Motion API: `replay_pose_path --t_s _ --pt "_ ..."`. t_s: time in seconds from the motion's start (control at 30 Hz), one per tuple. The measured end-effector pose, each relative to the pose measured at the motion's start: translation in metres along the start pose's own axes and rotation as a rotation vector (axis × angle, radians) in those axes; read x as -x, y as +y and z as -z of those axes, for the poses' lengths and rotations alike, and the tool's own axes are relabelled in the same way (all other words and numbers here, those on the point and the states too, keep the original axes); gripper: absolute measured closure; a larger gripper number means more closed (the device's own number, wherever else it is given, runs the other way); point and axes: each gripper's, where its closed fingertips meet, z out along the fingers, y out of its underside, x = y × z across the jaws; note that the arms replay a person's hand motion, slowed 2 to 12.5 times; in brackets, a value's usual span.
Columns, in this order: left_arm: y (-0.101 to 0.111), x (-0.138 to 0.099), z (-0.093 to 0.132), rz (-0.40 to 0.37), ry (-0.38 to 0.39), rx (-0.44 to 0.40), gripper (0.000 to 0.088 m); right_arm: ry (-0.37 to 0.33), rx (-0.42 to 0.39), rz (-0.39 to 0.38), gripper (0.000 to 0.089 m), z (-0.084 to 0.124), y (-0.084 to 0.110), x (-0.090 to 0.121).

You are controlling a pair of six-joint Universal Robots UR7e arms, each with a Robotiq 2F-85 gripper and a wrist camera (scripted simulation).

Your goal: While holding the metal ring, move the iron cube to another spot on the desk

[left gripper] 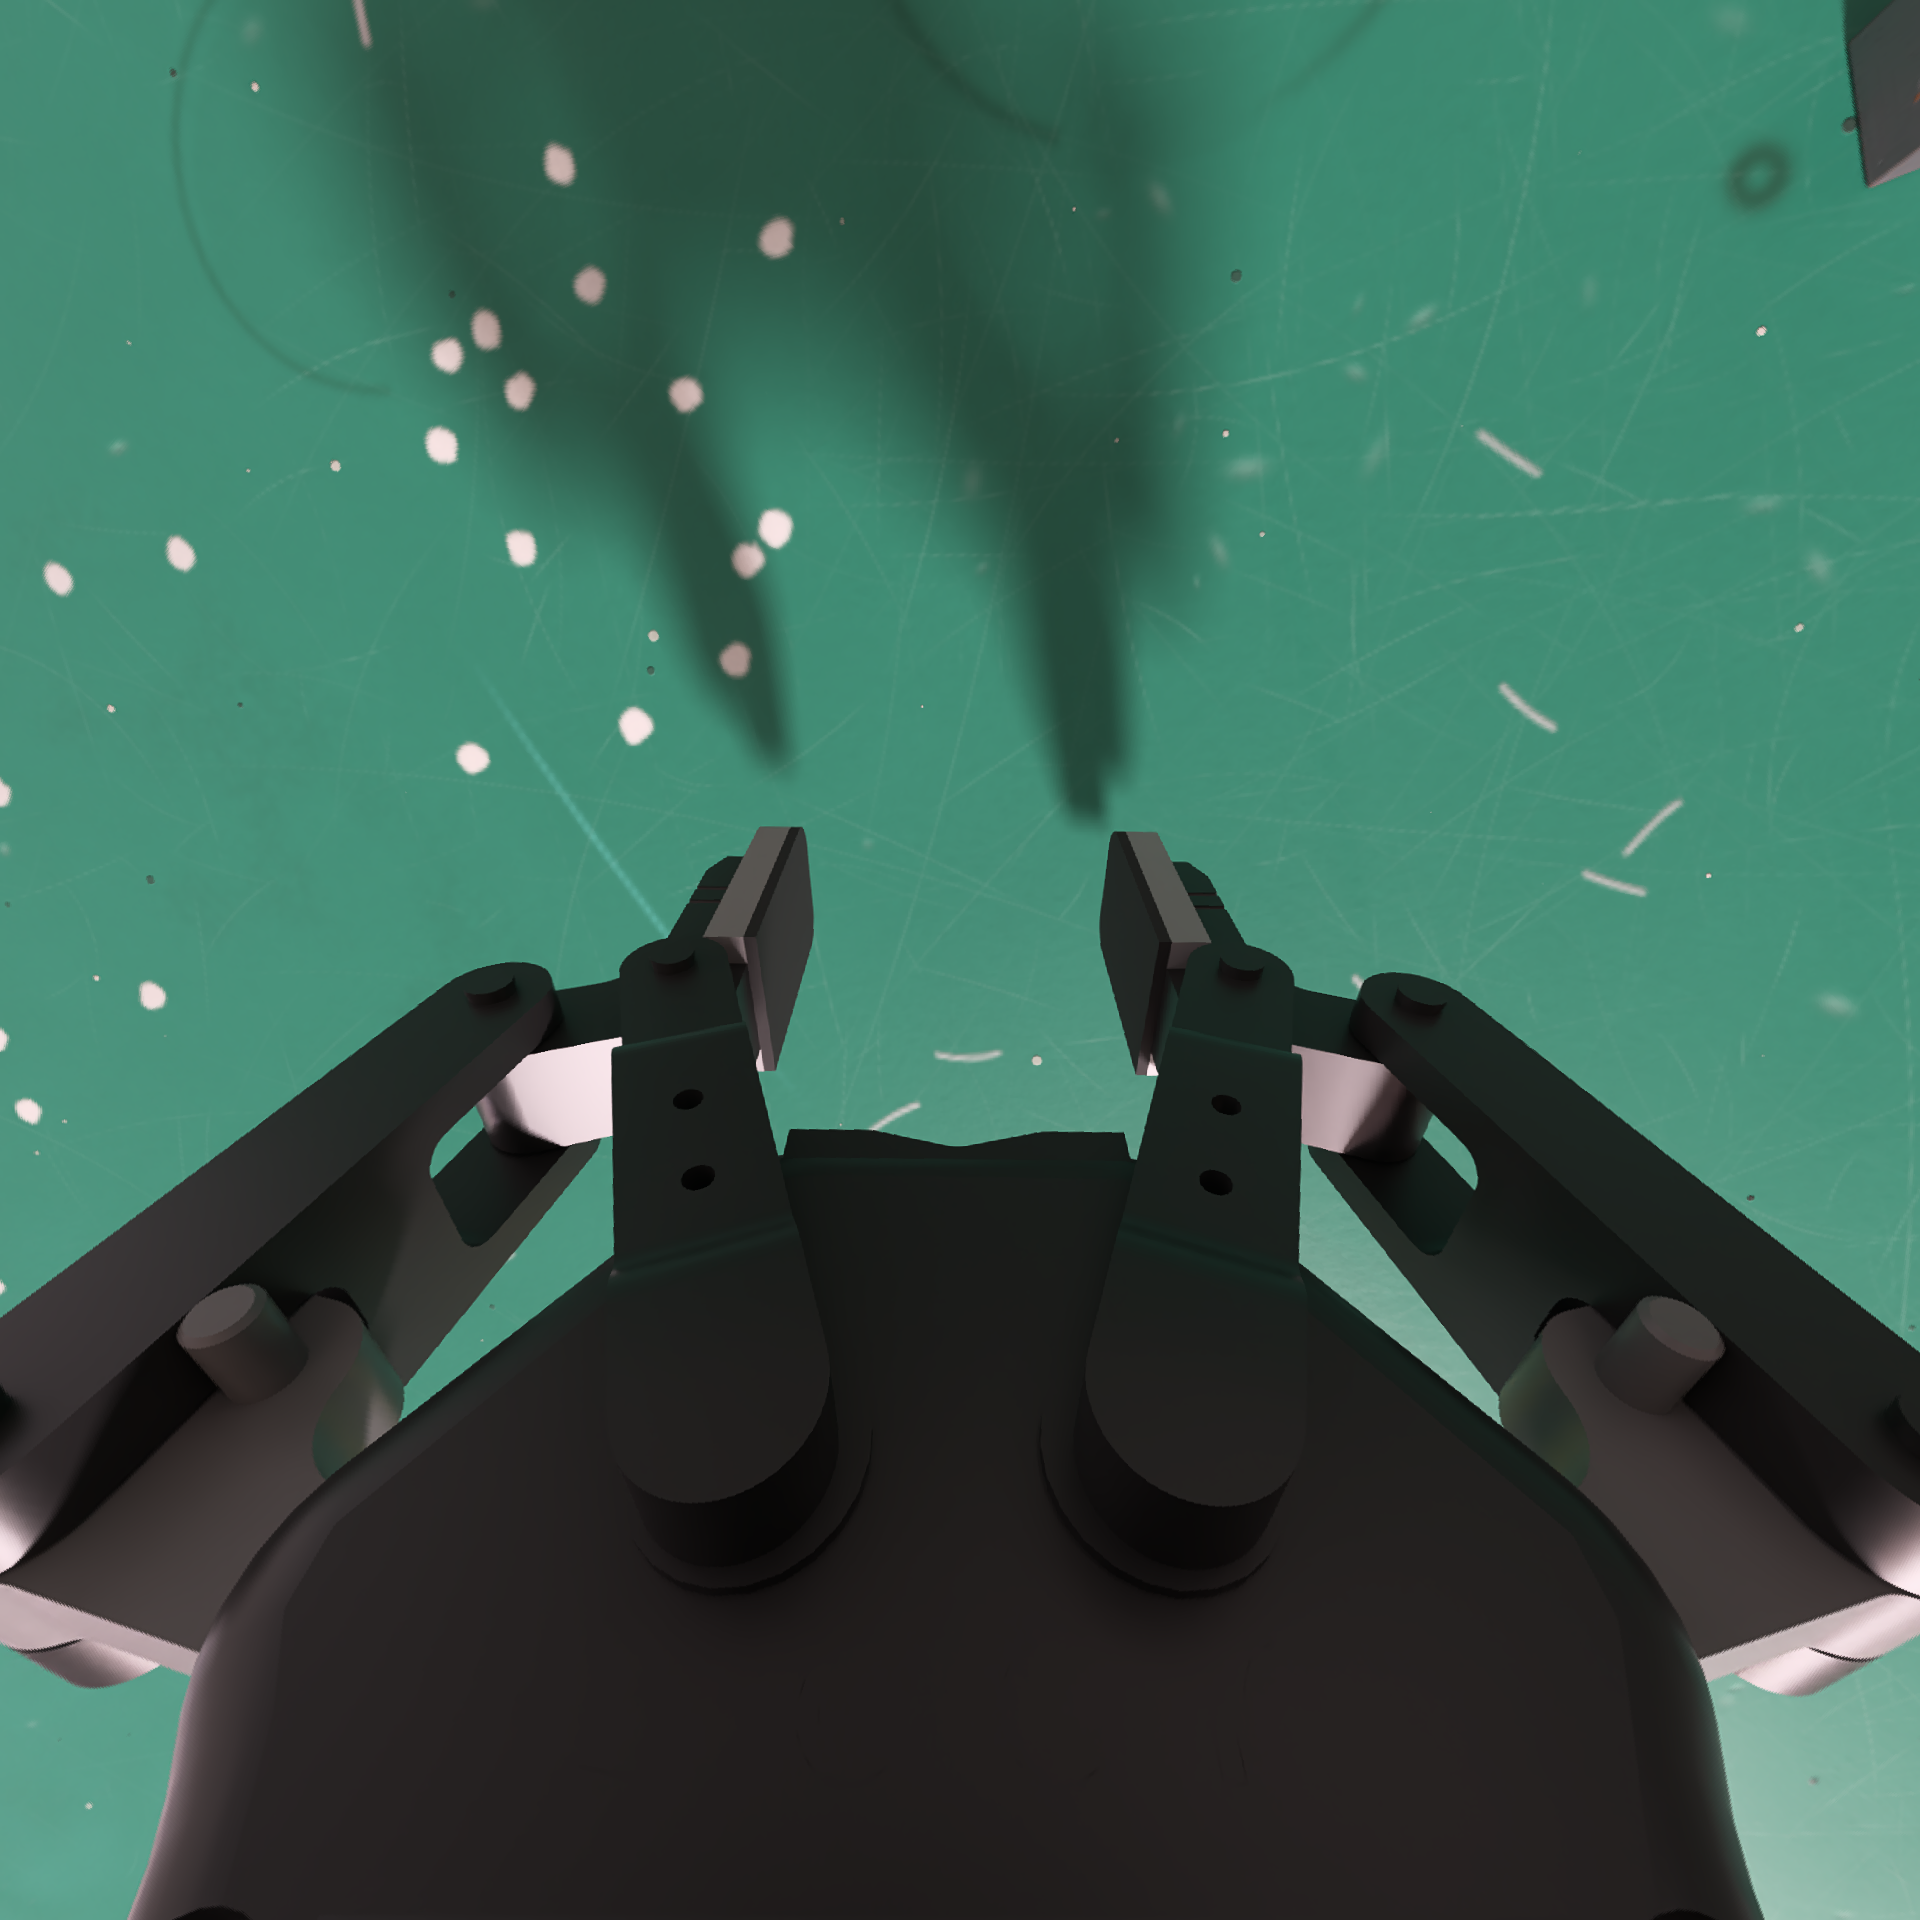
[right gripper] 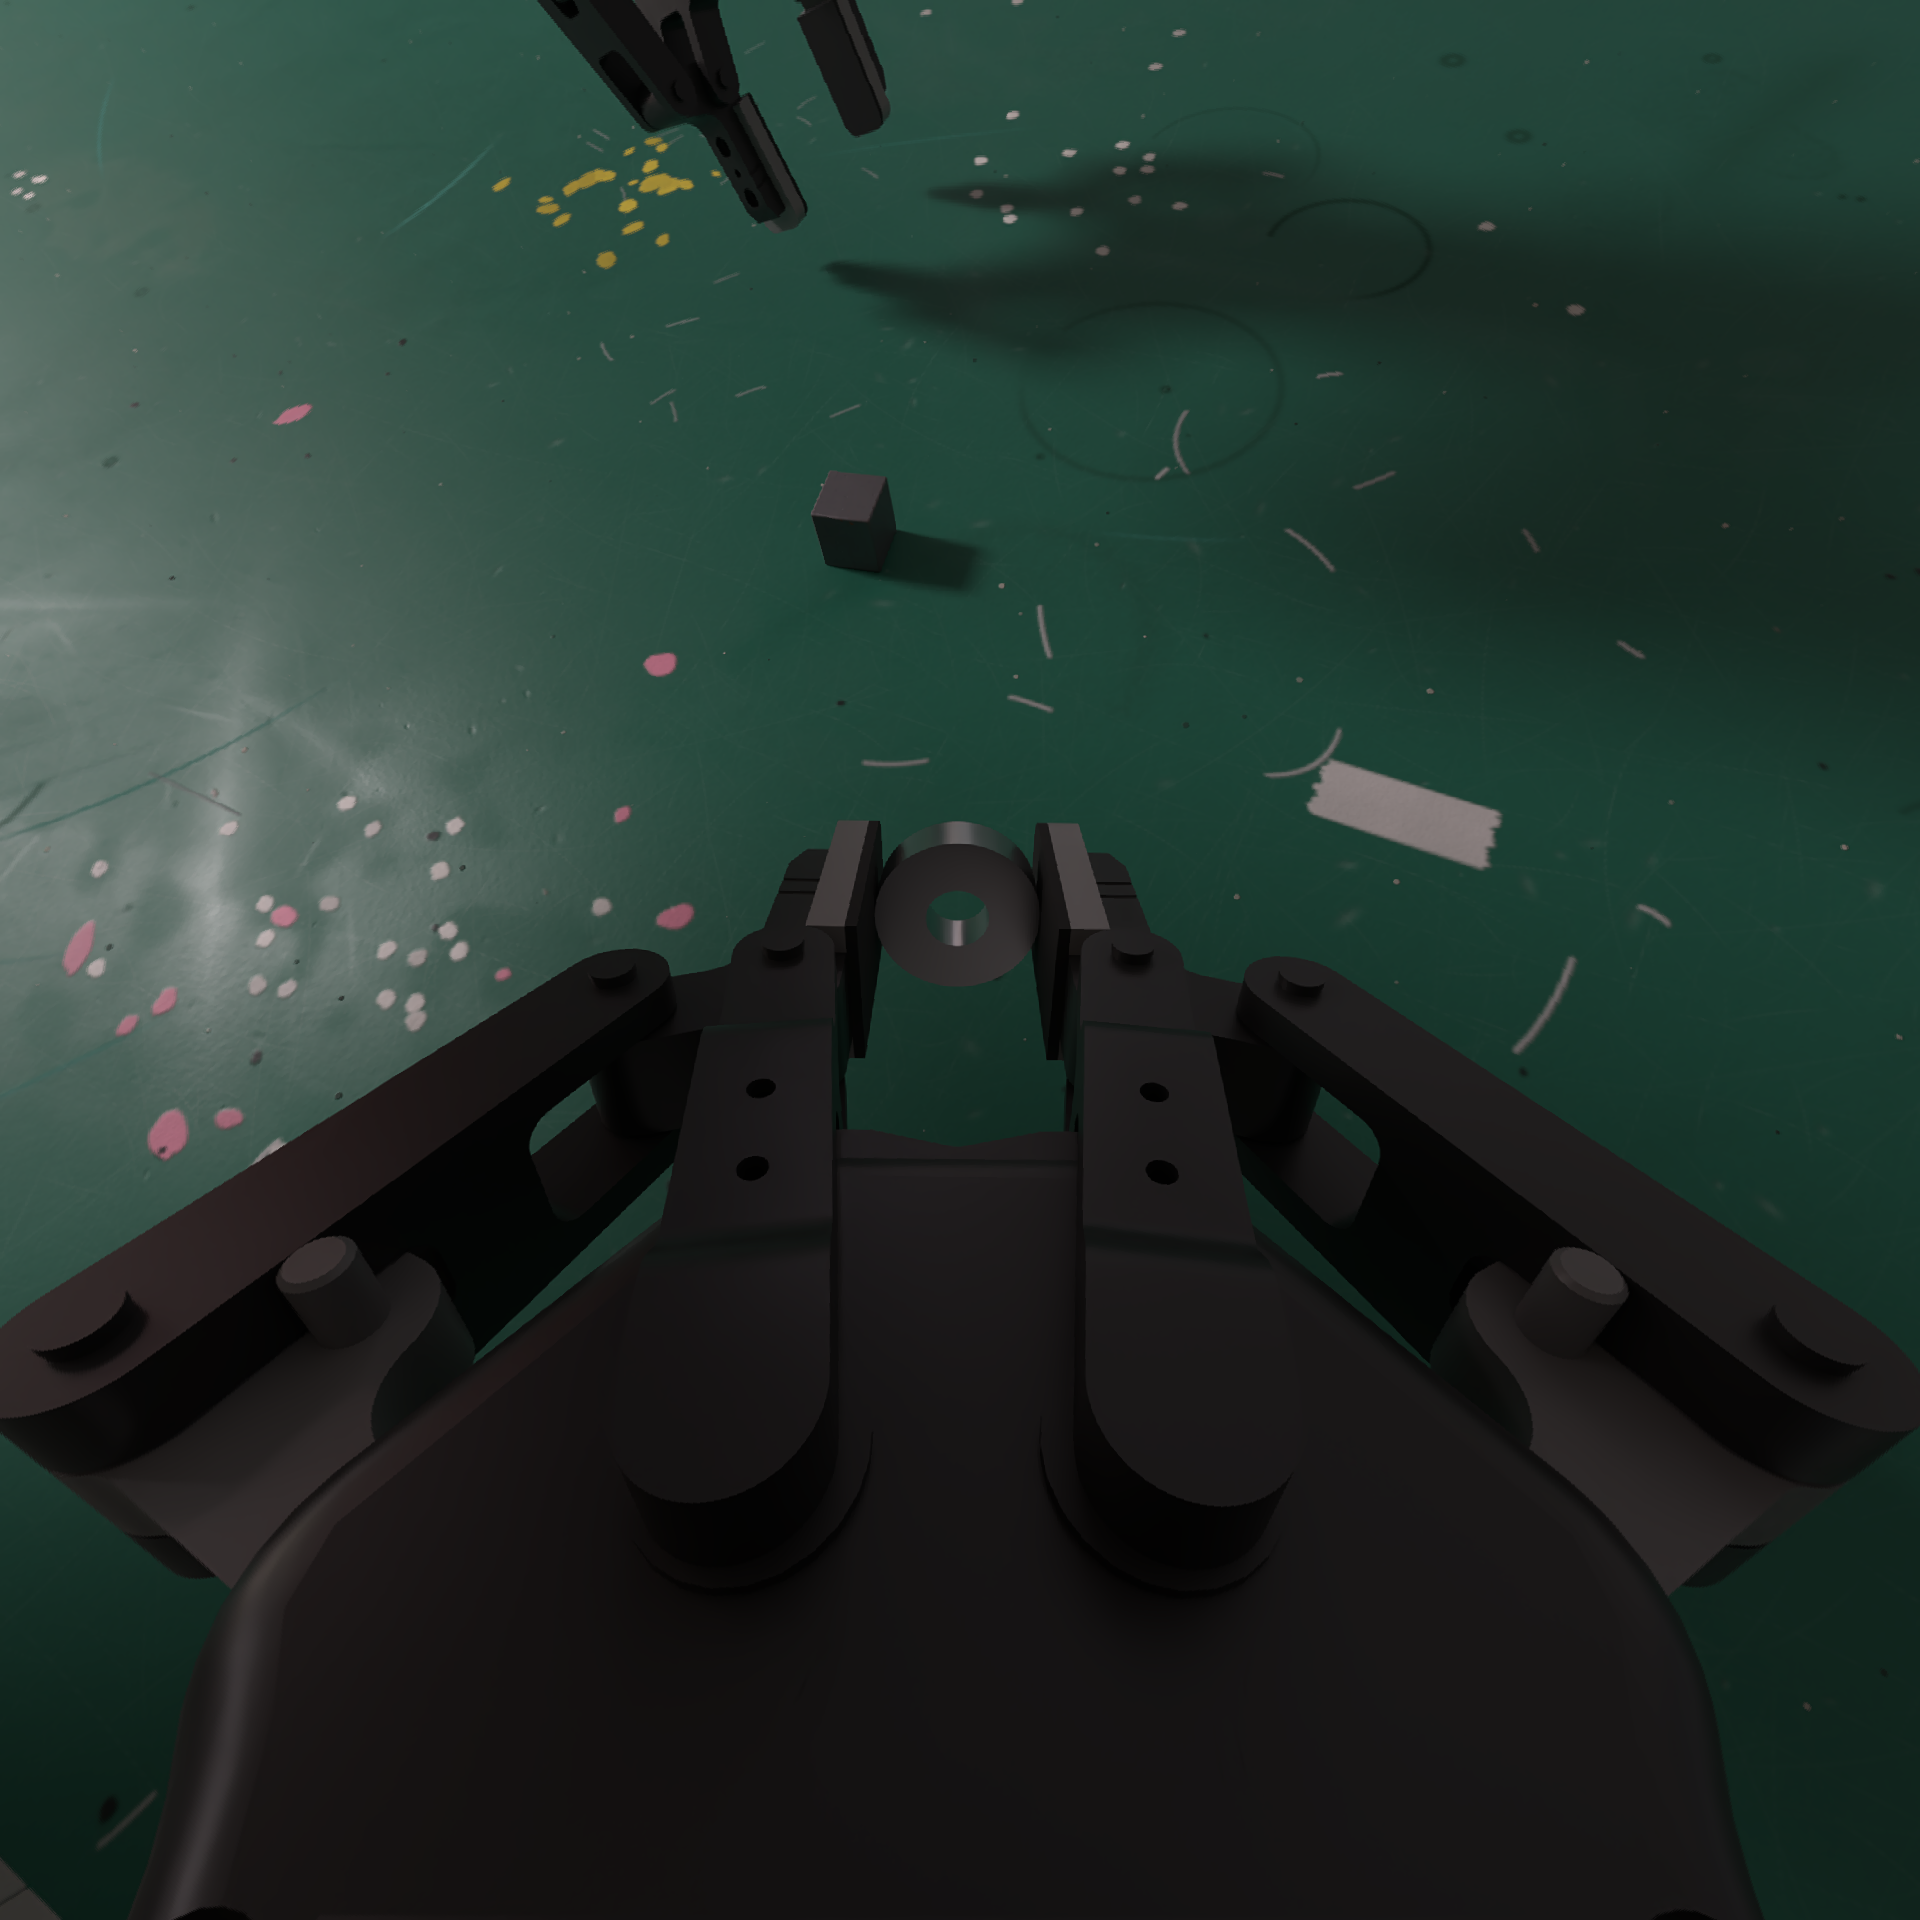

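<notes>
Right gripper (right gripper: pixel 957 914) is clamped on the metal ring (right gripper: pixel 957 906), pads pressed on both sides of it, ring's bore facing the right wrist camera, held clear of the desk (right gripper: pixel 416 623).

Iron cube (right gripper: pixel 854 520) sits on the desk at 12 o'clock from the ring, well apart, resting flat with its shadow falling toward 3 o'clock. Nothing touches it.

Left gripper (left gripper: pixel 956 935) has its jaws spread wide with nothing between them; only green desk surface (left gripper: pixel 1455 623) shows in the gap, and its shadow falls on the desk at 12 o'clock. In the left wrist view a grey block corner (left gripper: pixel 1886 94) is cut off by the frame at 1 o'clock, can't tell if that's the cube.

From the right wrist view, the left gripper (right gripper: pixel 821 171) hangs above the desk at 12 o'clock, beyond the cube, apart from it. Strip of white tape (right gripper: pixel 1403 812) at 2 o'clock from the ring. Yellow paint spatter (right gripper: pixel 623 197) beside the left gripper at its 9 o'clock.
</notes>
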Motion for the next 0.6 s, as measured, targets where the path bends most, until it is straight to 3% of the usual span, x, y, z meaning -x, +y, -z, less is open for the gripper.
replay_pose_path --t_s 0.27,0.43,0.6 --pt "0.0 -0.005 0.0 -0.007 0.023 -0.005 0.0481 0.008 -0.001 -0.006 0.0634 0.001 0.0 -0.003" --pt "-0.001 -0.009 -0.001 -0.018 0.037 -0.011 0.0654 0.011 -0.002 -0.012 0.0634 0.002 0.0 -0.004" --pt "-0.001 -0.011 0.0 -0.039 0.025 -0.024 0.0711 0.013 -0.004 -0.018 0.0634 0.002 0.0 -0.005"
